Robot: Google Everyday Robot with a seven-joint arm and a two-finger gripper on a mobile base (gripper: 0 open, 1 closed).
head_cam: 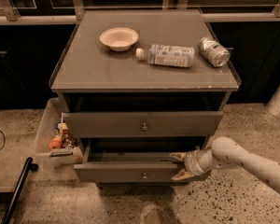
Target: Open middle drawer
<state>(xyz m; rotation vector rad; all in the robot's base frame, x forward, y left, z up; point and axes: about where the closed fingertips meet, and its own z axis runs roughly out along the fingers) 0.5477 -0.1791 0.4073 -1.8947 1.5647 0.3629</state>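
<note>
Camera view. A grey cabinet (pixel 84 73) stands centre frame on a speckled floor (pixel 252 204).

On the cabinet top, a white bowl (pixel 119 38) sits left of centre. A clear bottle (pixel 170 55) lies on its side just right of the bowl. A can (pixel 213 51) lies at the top's right end, near the bottle but apart from it.

Below the cabinet top, the upper drawer (pixel 142 124) stands slightly forward, with a dark gap above it. Under it the middle drawer (pixel 126 172) is pulled out part-way. A strip of plain grey inside shows behind its front, and its round knob (pixel 143 175) sits at the front's centre.

The gripper (pixel 179 166) is at the right end of the middle drawer's front, at its top edge. It is wide open around the front panel, with one finger inside the drawer and the other on the outer face. The white arm (pixel 242 160) reaches in from the cabinet's lower right.

Against the cabinet's left side, a clear bin (pixel 44 125) holds small items that are too small to identify.
</note>
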